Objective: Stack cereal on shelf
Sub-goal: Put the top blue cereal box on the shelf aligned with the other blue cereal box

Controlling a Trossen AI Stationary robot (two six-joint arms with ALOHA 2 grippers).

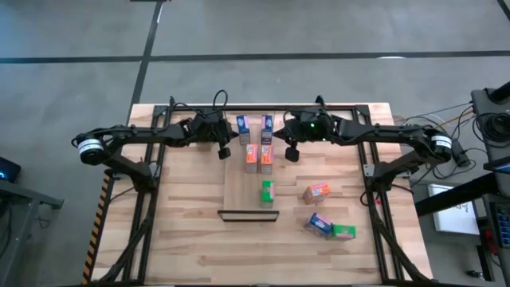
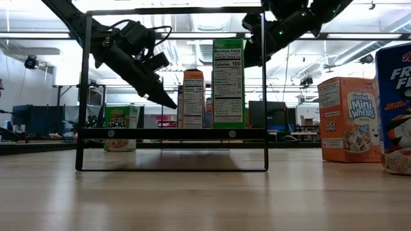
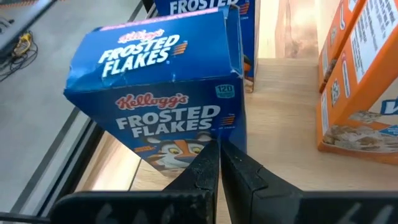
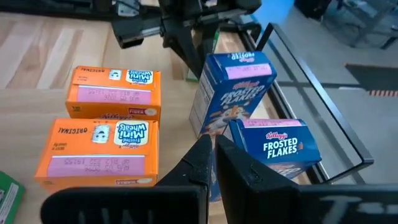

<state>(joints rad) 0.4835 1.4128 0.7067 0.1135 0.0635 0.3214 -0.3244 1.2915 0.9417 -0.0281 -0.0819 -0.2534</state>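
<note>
The light wood shelf (image 1: 239,187) is raised above the table, its upright dark metal end frame at the near end. Two blue boxes (image 1: 242,127) (image 1: 267,126), two orange boxes (image 1: 251,154) (image 1: 267,154) and a green box (image 1: 267,191) stand on it. Another green box (image 2: 121,136) shows far left in the low view. My left gripper (image 1: 225,152) is shut, left of the blue box (image 3: 168,93). My right gripper (image 1: 292,153) is shut, right of the orange boxes (image 4: 99,149). Neither holds anything.
An orange box (image 1: 316,192), a blue box (image 1: 319,224) and a green box (image 1: 343,232) lie on the planked tabletop right of the shelf. Black frame rails (image 1: 151,183) run along both table sides. Bare tabletop lies left of the shelf.
</note>
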